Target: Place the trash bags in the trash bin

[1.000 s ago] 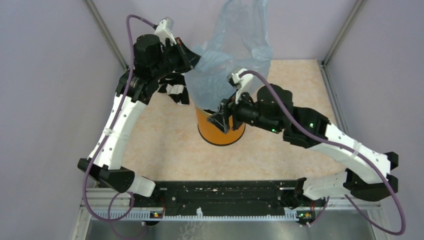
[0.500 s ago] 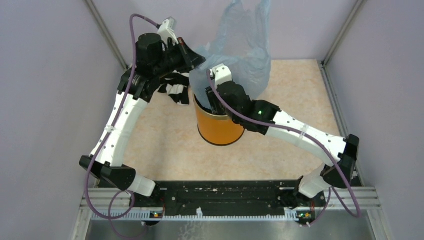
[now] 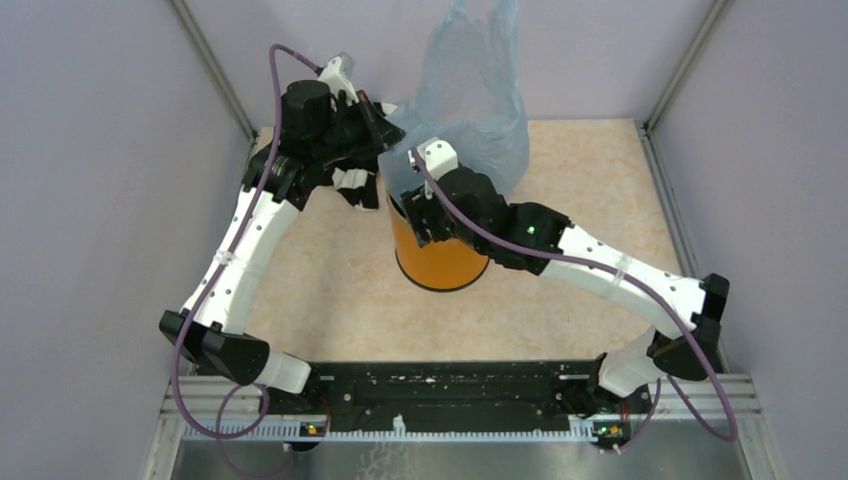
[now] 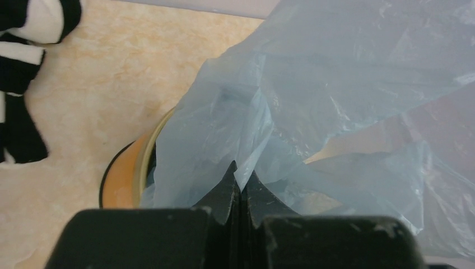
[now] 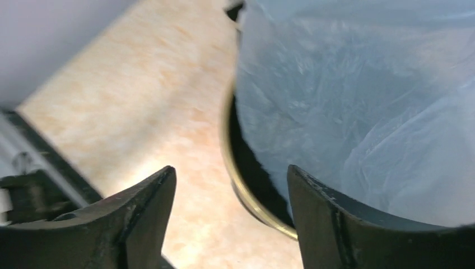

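The light-blue translucent trash bag (image 3: 470, 90) hangs high, and its lower end reaches into the orange trash bin (image 3: 440, 262). My left gripper (image 3: 388, 124) is shut on a fold of the trash bag (image 4: 336, 84) above the bin's left rim (image 4: 120, 168); its jaws (image 4: 242, 172) pinch the plastic between the tips. My right gripper (image 3: 412, 212) stands open at the bin's near-left rim. In the right wrist view the right gripper (image 5: 229, 175) straddles the bin's rim (image 5: 225, 140), with one finger outside the bin and the other against the trash bag (image 5: 347, 106).
A black-and-white striped cloth (image 3: 350, 185) lies on the table just left of the bin, and it also shows as the striped cloth (image 4: 22, 84) in the left wrist view. Pale lavender walls close in the back and sides.
My right arm moved lower at the bin's near-left rim, and its jaws spread wider. My left gripper moved slightly right and down, still holding the bag.
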Controlling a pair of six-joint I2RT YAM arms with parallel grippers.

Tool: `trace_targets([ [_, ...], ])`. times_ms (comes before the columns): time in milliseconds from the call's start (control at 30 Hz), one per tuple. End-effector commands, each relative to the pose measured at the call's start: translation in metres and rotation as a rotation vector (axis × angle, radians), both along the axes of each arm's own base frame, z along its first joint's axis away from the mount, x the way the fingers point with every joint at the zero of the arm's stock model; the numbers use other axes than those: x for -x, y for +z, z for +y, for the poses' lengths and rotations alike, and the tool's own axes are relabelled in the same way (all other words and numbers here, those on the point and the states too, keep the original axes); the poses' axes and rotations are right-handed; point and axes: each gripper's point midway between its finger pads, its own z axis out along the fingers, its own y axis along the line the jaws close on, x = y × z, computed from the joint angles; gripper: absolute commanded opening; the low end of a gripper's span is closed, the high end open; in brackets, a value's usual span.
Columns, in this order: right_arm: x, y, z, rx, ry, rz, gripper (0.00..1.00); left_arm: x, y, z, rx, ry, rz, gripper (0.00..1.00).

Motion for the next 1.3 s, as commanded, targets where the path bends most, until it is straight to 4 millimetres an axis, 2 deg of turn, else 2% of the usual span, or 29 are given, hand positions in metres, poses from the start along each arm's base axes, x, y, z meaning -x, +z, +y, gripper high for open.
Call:
trace_targets([
  [0,0.044,0.099,-0.008,-0.233,0.153,-0.062,0.76,0.008,0.018,0.033,-0.039,0.126,-0.072,0.00],
  [133,0.063,0.136,-0.028,-0.304,0.204,-0.085,0.84,0.009,0.015,0.050,-0.079,0.182,-0.072,0.00],
  [267,0.079,0.173,-0.063,-0.366,0.208,-0.121,0.88,0.007,0.009,0.063,-0.111,0.209,-0.058,0.00],
  [400,0.069,0.195,-0.113,-0.399,0.037,-0.195,0.89,0.007,0.005,0.071,-0.132,0.216,-0.050,0.00],
  [500,0.049,0.194,-0.144,-0.367,-0.130,-0.226,0.88,0.006,0.004,0.072,-0.133,0.208,-0.046,0.00],
  [567,0.029,0.186,-0.163,-0.359,-0.214,-0.204,0.84,0.006,0.004,0.074,-0.136,0.209,-0.045,0.00],
  [700,-0.012,0.167,-0.198,-0.420,-0.302,-0.130,0.77,0.007,0.004,0.076,-0.139,0.204,-0.044,0.00],
  [800,-0.033,0.159,-0.212,-0.516,-0.322,-0.083,0.77,0.009,0.003,0.077,-0.143,0.197,-0.042,0.00],
  [967,-0.073,0.153,-0.220,-0.698,-0.289,-0.020,0.78,0.010,0.002,0.074,-0.144,0.176,-0.043,0.00],
  [1267,-0.151,0.145,-0.209,-0.772,-0.304,0.008,0.87,0.014,-0.001,0.064,-0.135,0.108,-0.046,0.00],
])
